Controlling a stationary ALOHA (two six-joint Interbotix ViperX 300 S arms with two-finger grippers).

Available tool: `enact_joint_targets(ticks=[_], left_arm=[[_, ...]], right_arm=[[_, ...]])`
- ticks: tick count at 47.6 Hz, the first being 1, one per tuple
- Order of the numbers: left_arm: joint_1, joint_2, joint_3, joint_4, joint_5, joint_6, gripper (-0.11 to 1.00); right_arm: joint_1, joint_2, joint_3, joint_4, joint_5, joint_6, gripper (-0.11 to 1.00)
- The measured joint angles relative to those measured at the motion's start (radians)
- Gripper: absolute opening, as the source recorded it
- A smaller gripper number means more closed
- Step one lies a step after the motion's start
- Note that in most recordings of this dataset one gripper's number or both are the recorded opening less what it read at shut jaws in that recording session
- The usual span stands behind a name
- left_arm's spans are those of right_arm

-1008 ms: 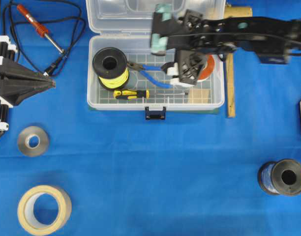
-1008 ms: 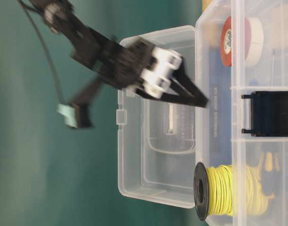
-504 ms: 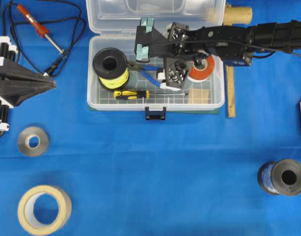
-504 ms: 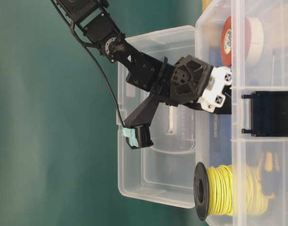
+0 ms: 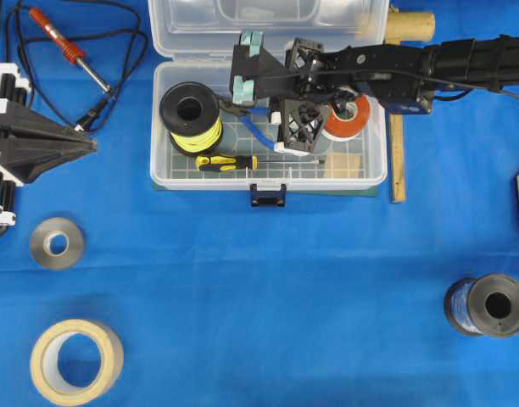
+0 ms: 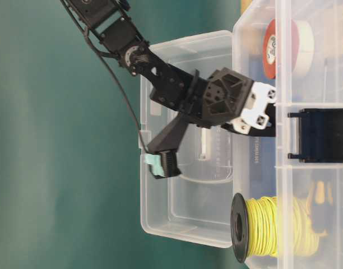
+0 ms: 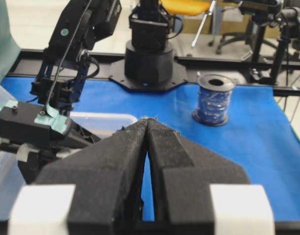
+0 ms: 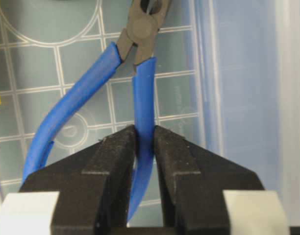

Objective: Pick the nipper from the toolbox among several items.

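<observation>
The clear toolbox (image 5: 353, 180) stands open at the back centre. In it lie a black spool of yellow wire (image 5: 190, 114), a yellow-black screwdriver (image 5: 227, 162), a red-orange tape roll (image 5: 348, 119), a tan block (image 5: 344, 165) and the nipper (image 5: 251, 131). My right gripper (image 5: 285, 136) reaches down into the box. In the right wrist view it (image 8: 144, 128) is shut on one blue handle of the nipper (image 8: 141, 88), whose dark head points away over the grid floor. My left gripper (image 5: 92, 144) is shut and empty at the left edge, its tips together (image 7: 148, 121).
A red soldering iron (image 5: 69, 47) with cable lies at the back left. A grey tape roll (image 5: 56, 243) and a masking tape roll (image 5: 75, 360) lie front left. A blue wire spool (image 5: 488, 307) stands front right. A wooden mallet (image 5: 398, 153) lies right of the box.
My right arm has swung left and dropped into the toolbox, and its fingers now sit around one nipper handle. The left arm has not moved.
</observation>
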Motion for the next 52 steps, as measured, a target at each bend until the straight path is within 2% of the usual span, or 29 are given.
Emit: enact_joint_targets(ticks=[16,23,31,38,46,52], left_arm=[[0.000,-0.003,0.000,-0.002,0.008,-0.002,0.00],[0.000,-0.005,0.000,-0.002,0.009,-0.002,0.00],[0.000,-0.005,0.000,-0.003,0.009,-0.002,0.00],[0.000,-0.005,0.000,-0.003,0.009,-0.002,0.00],[0.008,-0.005,0.000,-0.003,0.009,-0.002,0.00],[0.009,-0.005,0.000,-0.002,0.009,-0.002,0.00]], right_arm=[[0.002,-0.235,0.026,-0.002,0.043,0.003,0.13],[0.028,-0.341,0.057,0.000,0.052,0.014,0.13],[0.147,-0.428,0.110,0.002,0.041,0.034,0.13],[0.261,-0.442,0.146,0.005,0.000,0.092,0.13],[0.387,-0.396,0.161,0.005,-0.041,0.161,0.13],[0.440,-0.319,0.163,0.005,-0.077,0.210,0.13]])
